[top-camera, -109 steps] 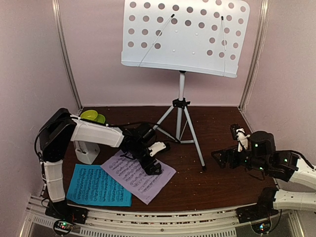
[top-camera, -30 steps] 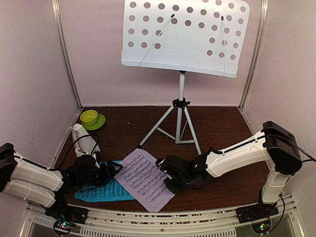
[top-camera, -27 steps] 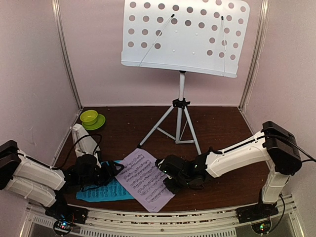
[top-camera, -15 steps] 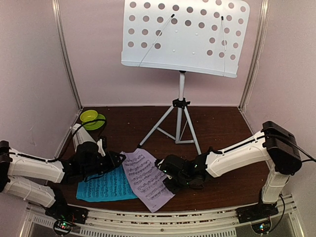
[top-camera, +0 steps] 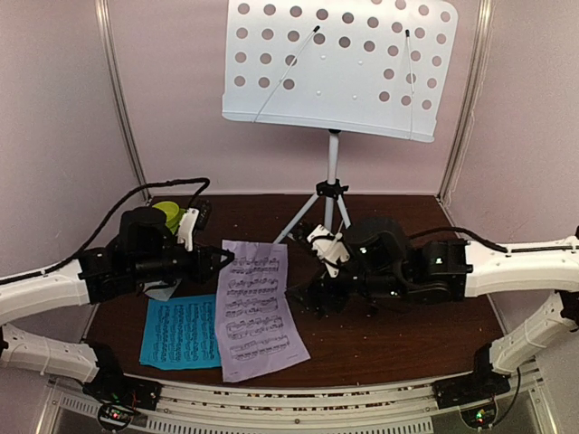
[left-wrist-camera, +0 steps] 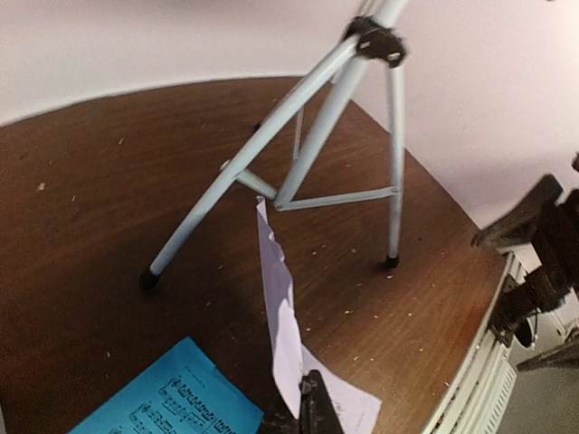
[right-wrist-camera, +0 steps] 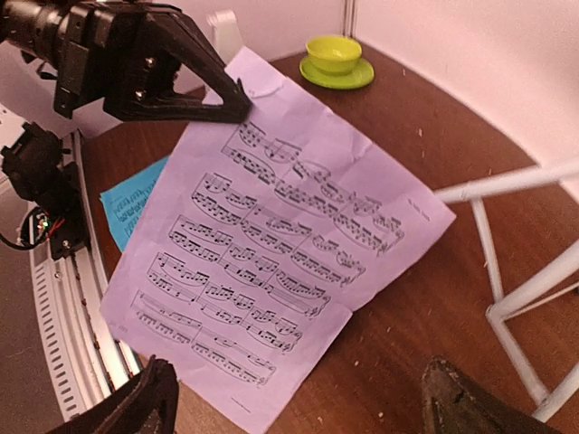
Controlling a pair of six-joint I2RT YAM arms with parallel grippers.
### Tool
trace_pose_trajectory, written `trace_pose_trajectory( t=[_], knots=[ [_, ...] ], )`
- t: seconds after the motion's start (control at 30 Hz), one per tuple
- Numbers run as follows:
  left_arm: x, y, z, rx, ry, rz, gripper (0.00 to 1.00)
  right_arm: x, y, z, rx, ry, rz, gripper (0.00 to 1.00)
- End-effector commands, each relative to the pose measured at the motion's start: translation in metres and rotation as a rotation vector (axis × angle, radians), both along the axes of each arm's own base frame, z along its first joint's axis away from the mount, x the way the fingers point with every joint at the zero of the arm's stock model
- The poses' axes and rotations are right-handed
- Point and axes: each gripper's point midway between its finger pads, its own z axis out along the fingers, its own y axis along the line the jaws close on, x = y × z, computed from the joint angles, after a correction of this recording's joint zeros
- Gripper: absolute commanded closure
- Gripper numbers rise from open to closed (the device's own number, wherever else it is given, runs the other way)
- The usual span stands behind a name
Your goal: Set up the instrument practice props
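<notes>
Currently you see one music stand (top-camera: 339,68) and two pages: a lilac page (top-camera: 258,307) and a cyan page (top-camera: 181,333). Your left gripper (top-camera: 222,260) is clamped fully closed on the lilac page's top corner, with the cyan page flat beneath it. Your right gripper (top-camera: 308,291), just beyond the lilac page's opposite edge, stands wide apart and holds nothing

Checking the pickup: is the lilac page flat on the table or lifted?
Lifted, at least one end: the left claw pinches the page by a corner; left wrist view shows it standing edge-on.
</notes>
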Motion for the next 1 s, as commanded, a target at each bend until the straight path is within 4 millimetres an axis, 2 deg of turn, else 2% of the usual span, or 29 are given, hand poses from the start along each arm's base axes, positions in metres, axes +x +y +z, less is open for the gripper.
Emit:
trace_pose_trajectory(
  t=[0.0, 0.13, 0.27, 0.5, 0.67, 0.8, 0.97],
  knots=[
    [-0.041, -0.006, 0.034, 0.135, -0.132, -0.289, 1.00, -0.010, -0.003, 0.057, 0.036, -0.144, 0.122, 0.03],
    [-0.065, -0.013, 0.056, 0.162, -0.189, -0.423, 1.00, -0.019, -0.011, 0.097, 0.069, -0.207, 0.171, 0.00],
    [-0.086, -0.028, 0.069, 0.230, -0.226, -0.582, 1.00, -0.027, -0.014, 0.116, 0.064, -0.246, 0.232, 0.00],
    [-0.100, -0.047, 0.098, 0.228, -0.313, -0.717, 1.00, -0.043, -0.007, 0.109, -0.028, -0.254, 0.378, 0.03],
    [-0.106, -0.065, 0.108, 0.228, -0.346, -0.798, 1.00, -0.049, 0.006, 0.106, -0.022, -0.229, 0.429, 0.09],
    [-0.103, -0.076, 0.111, 0.227, -0.353, -0.814, 1.00, -0.051, 0.018, 0.106, -0.008, -0.193, 0.448, 0.20],
    [-0.097, -0.081, 0.125, 0.209, -0.405, -0.788, 1.00, -0.047, 0.023, 0.096, -0.029, -0.170, 0.433, 0.46]
  ],
)
